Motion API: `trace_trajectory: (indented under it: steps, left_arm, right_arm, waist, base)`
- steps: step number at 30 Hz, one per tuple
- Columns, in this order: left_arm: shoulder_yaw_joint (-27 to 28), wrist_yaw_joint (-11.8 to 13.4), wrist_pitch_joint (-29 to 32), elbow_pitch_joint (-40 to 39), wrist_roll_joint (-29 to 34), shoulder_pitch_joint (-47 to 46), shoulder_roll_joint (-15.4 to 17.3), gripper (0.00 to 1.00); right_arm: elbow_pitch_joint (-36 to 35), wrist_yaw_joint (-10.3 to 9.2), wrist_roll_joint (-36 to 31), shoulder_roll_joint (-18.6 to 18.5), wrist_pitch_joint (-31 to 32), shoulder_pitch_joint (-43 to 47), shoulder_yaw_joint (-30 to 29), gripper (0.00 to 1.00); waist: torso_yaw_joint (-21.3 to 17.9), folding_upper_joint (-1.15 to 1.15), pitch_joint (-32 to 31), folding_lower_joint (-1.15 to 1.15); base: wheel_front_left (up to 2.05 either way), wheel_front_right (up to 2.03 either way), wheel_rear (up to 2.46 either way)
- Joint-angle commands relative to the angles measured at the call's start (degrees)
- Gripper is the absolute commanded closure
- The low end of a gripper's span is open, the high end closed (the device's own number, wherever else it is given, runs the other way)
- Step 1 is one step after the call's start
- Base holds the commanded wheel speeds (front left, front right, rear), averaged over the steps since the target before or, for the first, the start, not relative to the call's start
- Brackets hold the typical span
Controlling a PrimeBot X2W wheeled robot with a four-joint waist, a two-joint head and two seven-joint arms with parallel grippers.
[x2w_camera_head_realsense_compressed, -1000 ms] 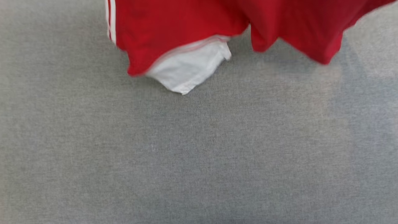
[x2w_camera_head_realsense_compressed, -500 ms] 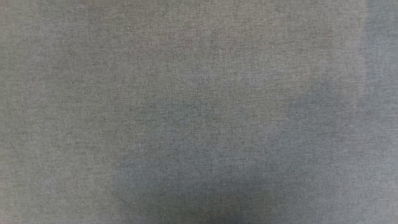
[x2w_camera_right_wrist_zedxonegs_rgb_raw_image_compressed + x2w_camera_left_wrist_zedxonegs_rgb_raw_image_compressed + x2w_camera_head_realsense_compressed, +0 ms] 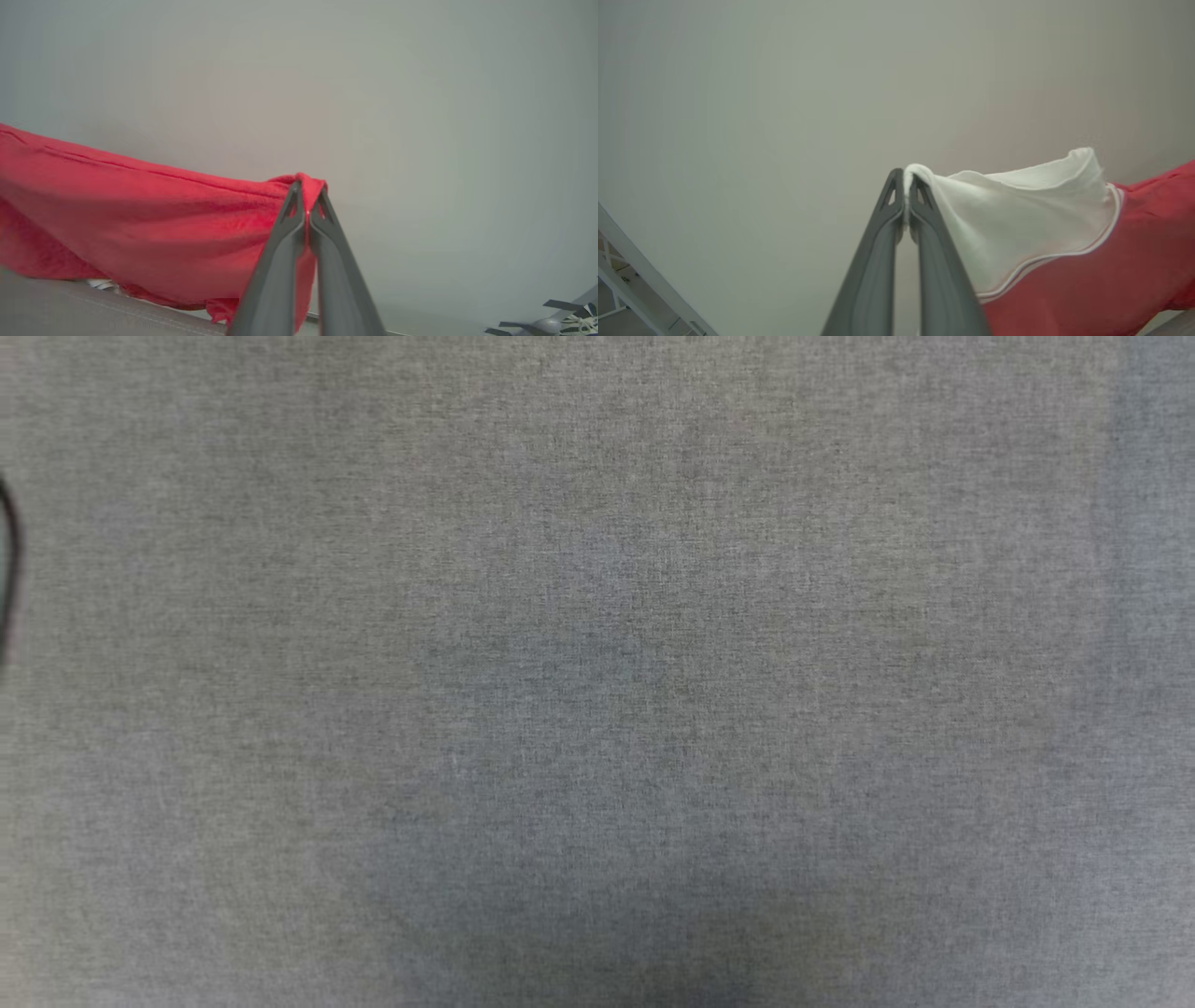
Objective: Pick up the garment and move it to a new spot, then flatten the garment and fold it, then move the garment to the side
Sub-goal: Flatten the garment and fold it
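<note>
Head view: grey woven surface [image 3: 597, 672], fine heathered weave, flat; thin dark curved line [image 3: 8, 569] at the left edge
Left wrist view: left gripper [image 3: 906, 186] pinched tight on the hem of a soft white sleeve [image 3: 1017, 219]; the garment [image 3: 1087, 280] hangs rightward, red jersey, striped trim
Right wrist view: right gripper [image 3: 307, 196] clamped on a bunched red edge; the cloth sags leftward, held up above the grey surface

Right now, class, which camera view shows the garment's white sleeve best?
The left wrist view: the white sleeve spreads out clearly, its edge pinched in the left gripper. The right wrist view offers the garment's red body; the head view, grey surface.
</note>
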Motion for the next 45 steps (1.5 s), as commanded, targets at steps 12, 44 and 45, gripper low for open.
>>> trace_trajectory:
  steps: [12,44,45]
  left_arm:
    - [-1.11,1.62,-2.73,-5.45,-4.71,33.74,-6.62,1.0]
    - [-4.72,4.6,5.6,-26.43,-13.19,85.37,3.73,1.0]
    - [-5.06,4.37,6.49,-27.71,-13.71,86.73,4.22,1.0]
  right_arm:
    - [4.42,-0.1,8.11,1.96,-4.96,22.42,7.07,1.0]
    - [-1.76,-0.1,36.18,-1.68,1.48,64.19,10.54,1.0]
    - [-2.22,-0.1,37.42,-1.95,2.49,65.76,10.2,1.0]
  waist:
    - [2.82,0.0,-14.39,-0.01]
    - [7.14,0.0,-38.92,-0.01]
    - [7.26,0.0,-39.61,-0.01]
  base:
    - [0.0,0.0,0.0]
    - [0.0,0.0,0.0]
    - [0.0,0.0,0.0]
